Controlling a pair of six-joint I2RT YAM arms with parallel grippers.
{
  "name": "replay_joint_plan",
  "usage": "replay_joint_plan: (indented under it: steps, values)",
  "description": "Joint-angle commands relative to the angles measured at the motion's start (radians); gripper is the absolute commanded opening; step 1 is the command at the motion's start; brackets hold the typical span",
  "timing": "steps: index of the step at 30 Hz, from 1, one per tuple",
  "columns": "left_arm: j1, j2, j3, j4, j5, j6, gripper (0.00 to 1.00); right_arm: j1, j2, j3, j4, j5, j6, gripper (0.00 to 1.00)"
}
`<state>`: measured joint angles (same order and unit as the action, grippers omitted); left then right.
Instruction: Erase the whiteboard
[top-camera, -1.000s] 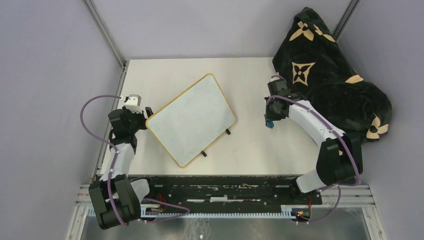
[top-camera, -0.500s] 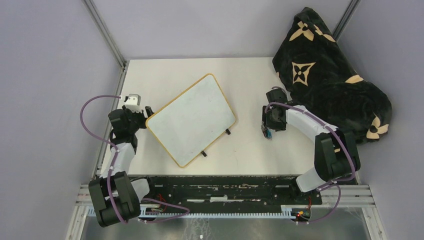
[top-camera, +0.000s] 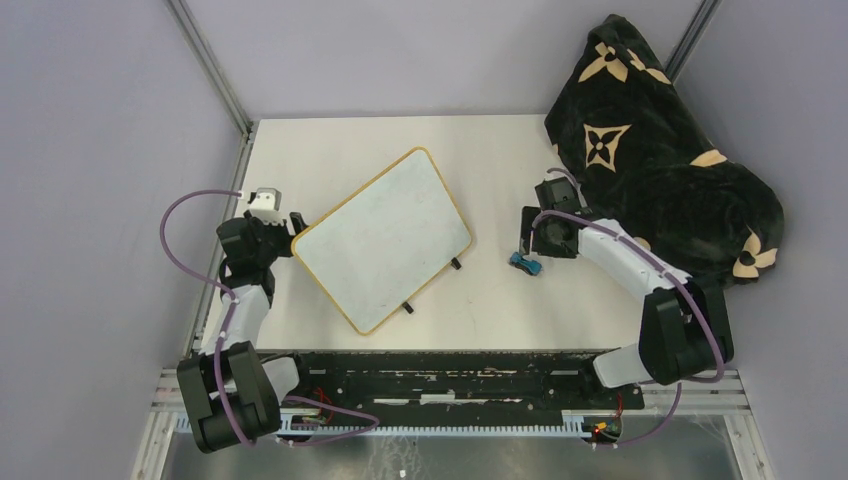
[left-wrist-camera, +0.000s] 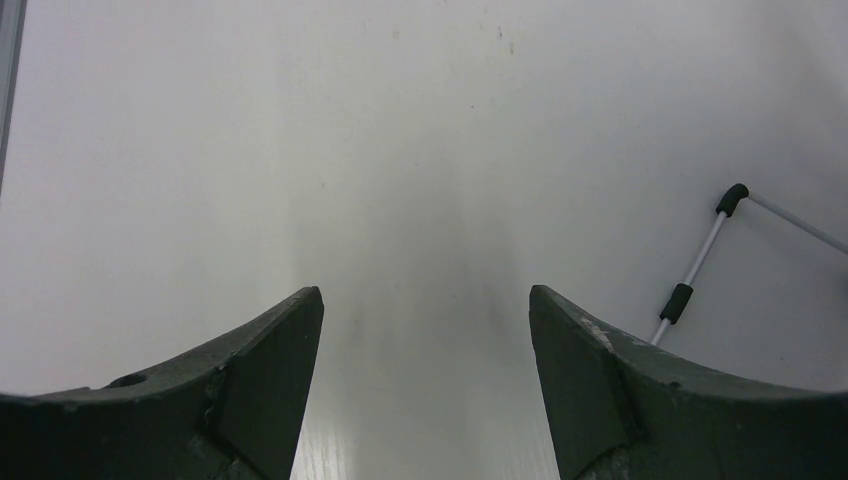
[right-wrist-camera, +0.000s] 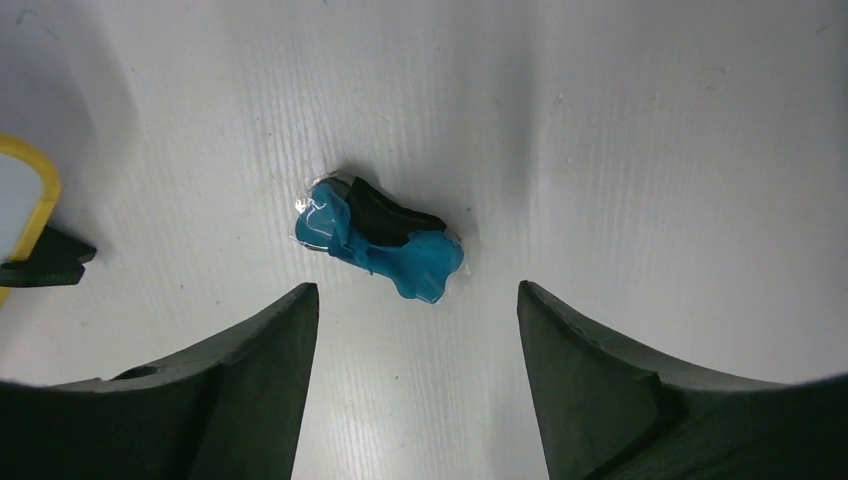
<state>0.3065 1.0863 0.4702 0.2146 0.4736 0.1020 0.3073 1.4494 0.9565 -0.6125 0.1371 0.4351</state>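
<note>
The whiteboard (top-camera: 385, 238) lies flat and tilted in the middle of the table, its yellow frame all round and its face blank white. Two small black feet (top-camera: 456, 264) stick out of its near-right edge. My left gripper (top-camera: 293, 222) stands open at the board's left corner; in the left wrist view its open gripper (left-wrist-camera: 425, 292) holds nothing over a white surface. My right gripper (top-camera: 528, 238) is open to the right of the board. A small blue and black eraser (top-camera: 525, 263) lies loose on the table just ahead of the open gripper (right-wrist-camera: 415, 290), the eraser (right-wrist-camera: 385, 245) touching neither finger.
A black blanket (top-camera: 660, 150) with tan flower prints is heaped at the back right, close behind my right arm. A thin white rod with black ends (left-wrist-camera: 700, 262) shows in the left wrist view. The board's yellow corner (right-wrist-camera: 25, 200) and one black foot (right-wrist-camera: 45, 262) sit left of the eraser.
My right gripper was shut on the blue eraser; it has opened and the eraser has dropped onto the table beside the board. The left arm and the board have not moved.
</note>
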Motion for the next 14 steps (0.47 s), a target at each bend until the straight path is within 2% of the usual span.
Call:
replay_joint_plan:
  steps: [1, 10, 14]
  values:
    - [0.002, 0.017, 0.051, 0.007, -0.016, -0.009, 0.81, 0.001, -0.090, 0.038, 0.020, 0.074, 0.019, 0.80]
    - [0.002, 0.070, 0.113, -0.036, -0.015, -0.016, 0.81, 0.001, -0.236, 0.041, 0.066, 0.101, 0.006, 0.84]
    - [0.003, 0.085, 0.135, -0.050, -0.005, -0.029, 0.81, 0.000, -0.222, 0.083, 0.018, 0.147, -0.009, 0.85]
